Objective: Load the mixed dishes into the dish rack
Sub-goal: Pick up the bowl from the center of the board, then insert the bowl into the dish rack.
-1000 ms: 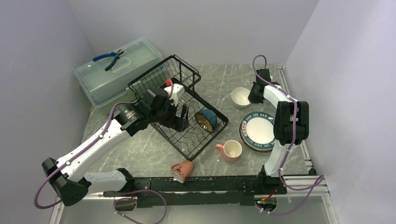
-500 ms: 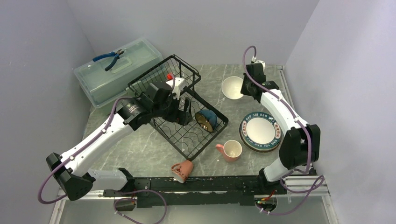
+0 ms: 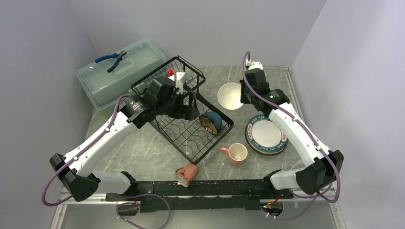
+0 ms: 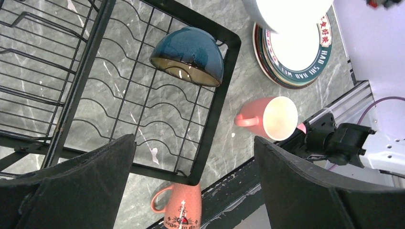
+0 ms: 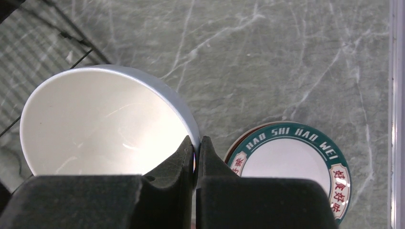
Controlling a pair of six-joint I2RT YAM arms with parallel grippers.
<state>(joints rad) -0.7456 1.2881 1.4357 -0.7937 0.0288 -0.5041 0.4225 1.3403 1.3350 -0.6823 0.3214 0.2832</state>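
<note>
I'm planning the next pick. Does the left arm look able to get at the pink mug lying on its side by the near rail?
Probably yes. The left gripper is open and empty above the dish rack, and the tipped mug lies uncovered just outside its near corner.

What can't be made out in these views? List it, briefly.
- Top view: lettered plate covers the plates beneath; patterns unseen.
- Left wrist view: white bowl cut by the top edge.
- Left wrist view: lying mug, print cut by the bottom edge; too small from above.
</note>
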